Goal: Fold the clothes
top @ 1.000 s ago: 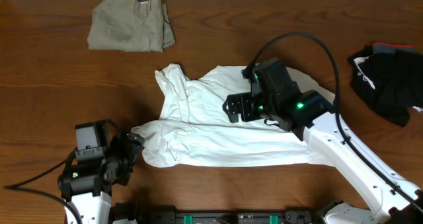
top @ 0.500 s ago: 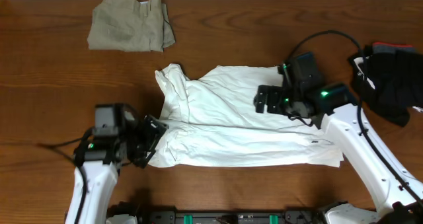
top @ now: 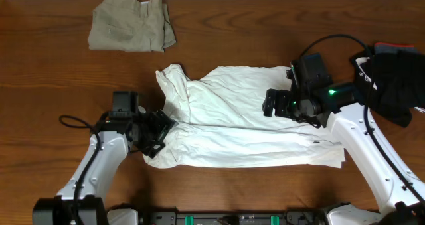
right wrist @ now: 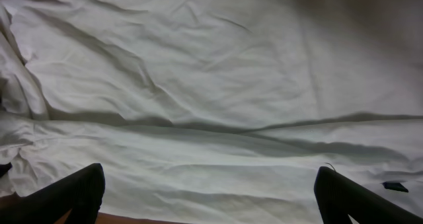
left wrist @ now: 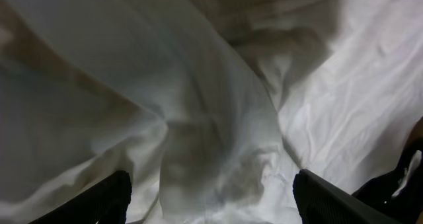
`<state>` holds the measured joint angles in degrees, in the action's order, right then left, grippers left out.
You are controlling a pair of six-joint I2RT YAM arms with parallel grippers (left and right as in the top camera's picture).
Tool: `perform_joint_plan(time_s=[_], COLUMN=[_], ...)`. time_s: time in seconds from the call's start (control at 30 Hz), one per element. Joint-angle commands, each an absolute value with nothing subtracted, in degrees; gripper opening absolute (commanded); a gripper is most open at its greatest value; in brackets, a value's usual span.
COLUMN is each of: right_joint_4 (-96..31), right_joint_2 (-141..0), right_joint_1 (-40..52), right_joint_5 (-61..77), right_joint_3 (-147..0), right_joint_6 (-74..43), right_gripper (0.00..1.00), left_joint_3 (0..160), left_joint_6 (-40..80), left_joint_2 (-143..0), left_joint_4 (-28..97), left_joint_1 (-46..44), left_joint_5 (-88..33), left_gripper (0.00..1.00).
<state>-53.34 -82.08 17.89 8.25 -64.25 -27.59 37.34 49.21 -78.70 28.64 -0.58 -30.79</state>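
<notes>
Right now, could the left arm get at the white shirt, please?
Probably yes: the left gripper is open, right at the left edge of the shirt, with nothing between them.

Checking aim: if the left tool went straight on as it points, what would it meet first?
The white T-shirt; a bunched fold lies straight ahead of the left tool, apparently close.

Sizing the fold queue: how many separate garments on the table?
3. Large white cotton T-shirt spread in the centre; folded khaki-beige trousers at the far left; black fabric bundle at the right edge, partly cut off by the frame, so it may hide more pieces.
</notes>
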Motion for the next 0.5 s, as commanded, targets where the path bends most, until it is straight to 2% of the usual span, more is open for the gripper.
perform_joint_plan(time_s=[0.0,0.13,0.47], right_joint_4=[-53.5,-53.6,-53.8], right_joint_2=[-81.8,-81.8,-81.8], right_joint_1=[17.5,17.5,17.5], right_joint_5=[8.0,8.6,8.6], right_joint_3=[-64.8,-64.8,-64.8], right_joint_6=[-26.5,-26.5,-25.2], right_gripper=[0.99,0.99,0.99], left_joint_3=[37.3,37.4,38.5], left_joint_6=[48.4,48.4,41.7], left_joint_2=[-80.0,-80.0,-73.1], left_joint_4=[27.9,26.9,28.5], left_joint_1=[-1.0,-1.1,-1.1], left_joint_5=[-31.6,-31.6,-32.9], left_gripper=[0.80,0.68,0.66])
